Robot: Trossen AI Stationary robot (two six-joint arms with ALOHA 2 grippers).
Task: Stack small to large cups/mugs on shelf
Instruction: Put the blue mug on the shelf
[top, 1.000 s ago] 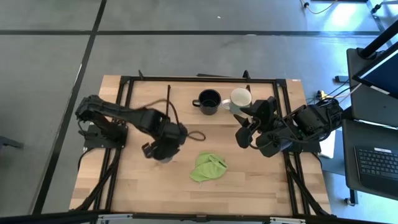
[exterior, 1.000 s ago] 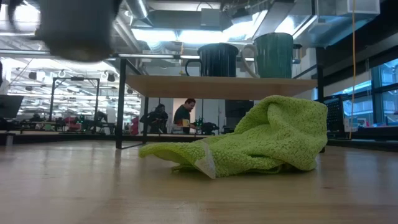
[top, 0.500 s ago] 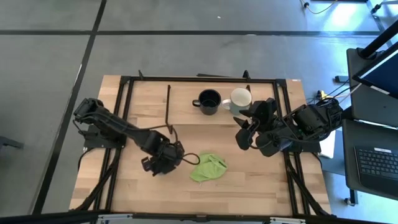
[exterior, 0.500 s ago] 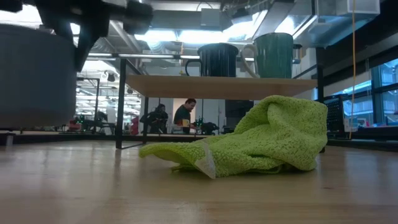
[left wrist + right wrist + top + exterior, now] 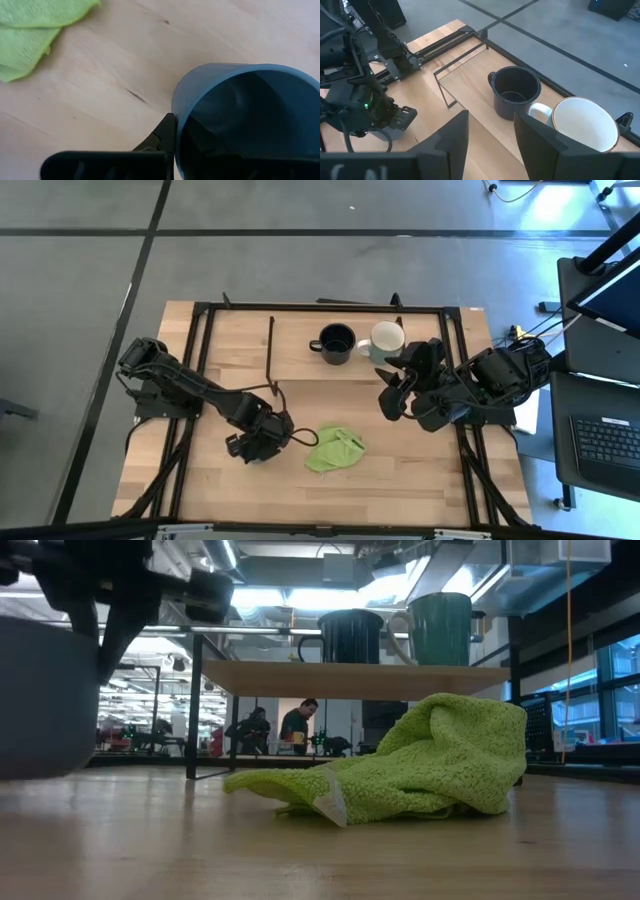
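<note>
My left gripper (image 5: 262, 438) is shut on the small grey-blue mug (image 5: 240, 115), left of the lime-green cloth (image 5: 335, 448). In the low view the mug (image 5: 40, 695) hangs at table level. The black mug (image 5: 335, 343) and the cream-white mug (image 5: 386, 338) stand upright side by side on the shelf (image 5: 300, 360), which shows as a board on black legs in the low view (image 5: 360, 680). My right gripper (image 5: 492, 150) is open and empty, just near-right of the white mug (image 5: 582, 122). My left gripper holds the grey-blue mug by its rim wall (image 5: 176, 117), one finger (image 5: 161, 142) outside the wall; the other is lost in the dark inside. The fingers come from above, pointing down. The mug stays upright, mouth up, its bottom (image 5: 30, 770) at table level; whether it rests, I cannot tell.
The green cloth (image 5: 410, 760) lies crumpled on the tabletop between my two grippers, in front of the shelf. The shelf's left part is bare board (image 5: 465, 82). A black frame (image 5: 200, 380) runs around the tabletop. People show in the room beyond.
My left gripper has carried the grey-blue mug toward the table's near edge and down, from well above the table to table level beside the green cloth. The mug has stayed upright in the hold.
</note>
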